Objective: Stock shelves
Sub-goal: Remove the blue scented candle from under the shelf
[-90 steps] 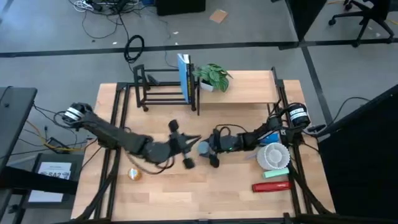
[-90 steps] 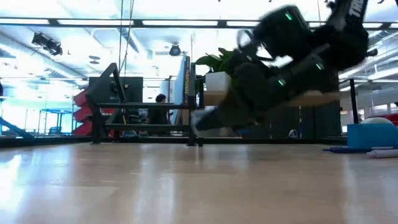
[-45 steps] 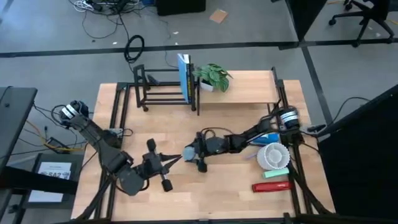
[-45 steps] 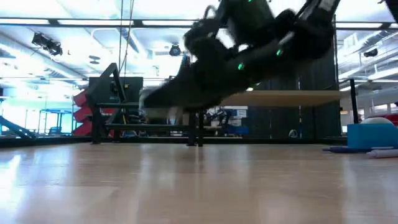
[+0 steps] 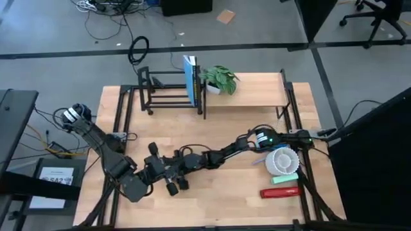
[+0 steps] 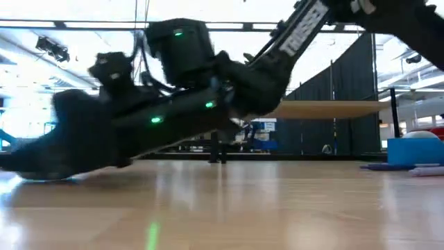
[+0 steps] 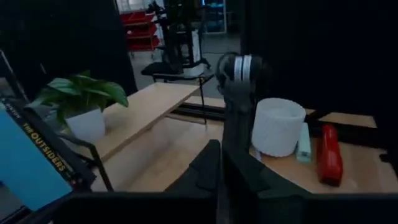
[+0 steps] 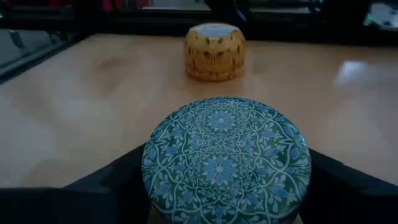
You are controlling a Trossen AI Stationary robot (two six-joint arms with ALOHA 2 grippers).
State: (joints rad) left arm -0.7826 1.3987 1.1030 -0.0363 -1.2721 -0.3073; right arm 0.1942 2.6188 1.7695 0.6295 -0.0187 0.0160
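High view shows us the shelves partly filled - a blue book (image 5: 191,79) stands in the black rack (image 5: 168,94), and a green plant (image 5: 219,78) sits on the plank stand (image 5: 257,90), at the end beside the rack. The rest of the plank is bare.

Lots is left to do. The right gripper (image 8: 227,186) is far from the plank stand, out over the table (image 5: 237,192), and it is clamped on a round green tin (image 8: 227,155). A yellow tin (image 8: 216,51) sits on the wood just past it. A white cup (image 5: 282,160), a green bar (image 5: 286,178) and a red stapler (image 5: 279,191) wait on the table, nearer the plank stand.

The left gripper (image 5: 164,172) is right by the right one - we cannot tell if it is apart or together. We think the arms are crowded there. The way back to the plank stand looks bare, but the plank's edge and the rack's rods need care.
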